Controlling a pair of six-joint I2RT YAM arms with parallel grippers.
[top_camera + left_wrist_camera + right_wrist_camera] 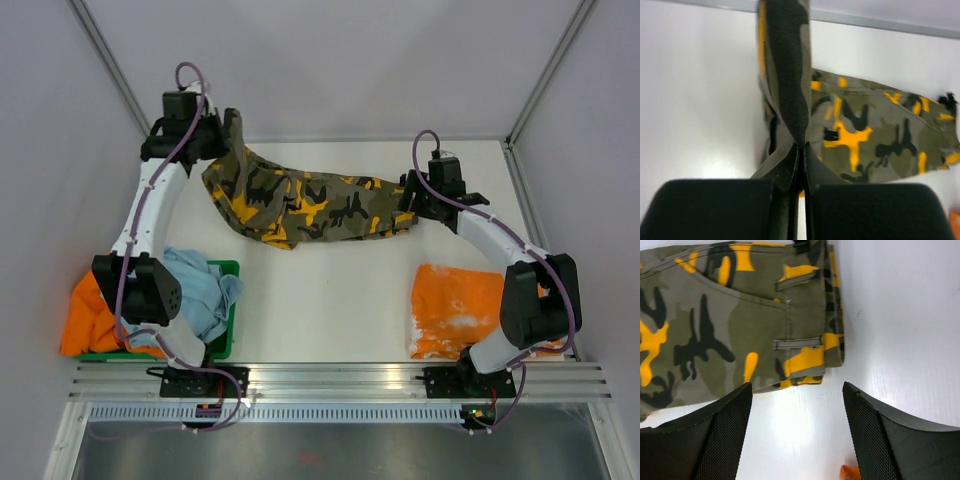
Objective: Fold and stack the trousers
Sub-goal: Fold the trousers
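The camouflage trousers [300, 205] lie stretched across the far half of the white table, waistband end to the right. My left gripper [222, 130] is at the back left, shut on a leg end that it holds lifted off the table. In the left wrist view, that strip of the trousers [785, 75] rises straight up from the closed left gripper [802, 147]. My right gripper [408, 200] is open just beside the waistband end. In the right wrist view, the belt loops and waistband of the trousers [715, 315] lie just ahead of the right gripper [796, 387], which has only bare table between its fingers.
A folded orange garment [455, 310] lies at the near right, under the right arm. At the near left a green tray [228, 268] holds a light blue cloth [200, 290] and an orange cloth [85, 320]. Walls close the back and both sides.
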